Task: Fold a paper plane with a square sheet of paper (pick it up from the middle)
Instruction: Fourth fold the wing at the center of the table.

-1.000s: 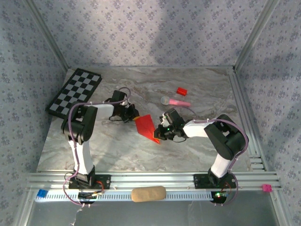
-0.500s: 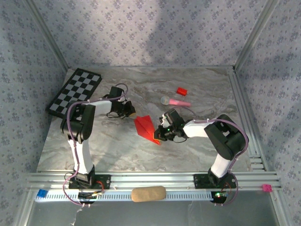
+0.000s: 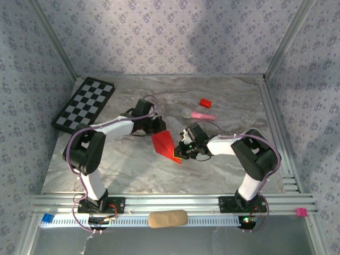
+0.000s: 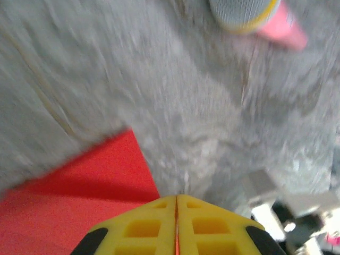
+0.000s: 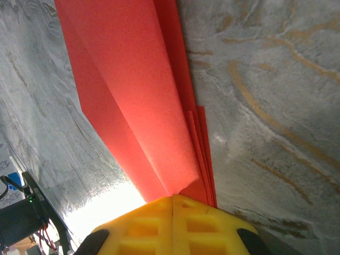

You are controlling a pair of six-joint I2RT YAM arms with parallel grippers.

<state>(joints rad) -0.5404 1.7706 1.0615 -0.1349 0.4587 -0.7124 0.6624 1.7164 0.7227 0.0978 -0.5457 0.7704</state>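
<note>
The square sheet of paper, bright red, lies mid-table folded into a slim paper plane with stacked layers along one edge. My right gripper is shut on its near right end; the folds run straight into the closed yellow fingertips. My left gripper is at the plane's far end, jaws nearly shut. In the left wrist view, red paper lies low and to the left of the fingers, and a thin red line shows in the slit between them.
A pink stick with a grey round head lies just behind the grippers, its head close ahead of my left fingers. A small red block sits farther back. The checkerboard lies at the back left.
My left gripper pulled back from the paper, then swung right to the plane's far end. The paper looks much the same. The right gripper has not moved.
</note>
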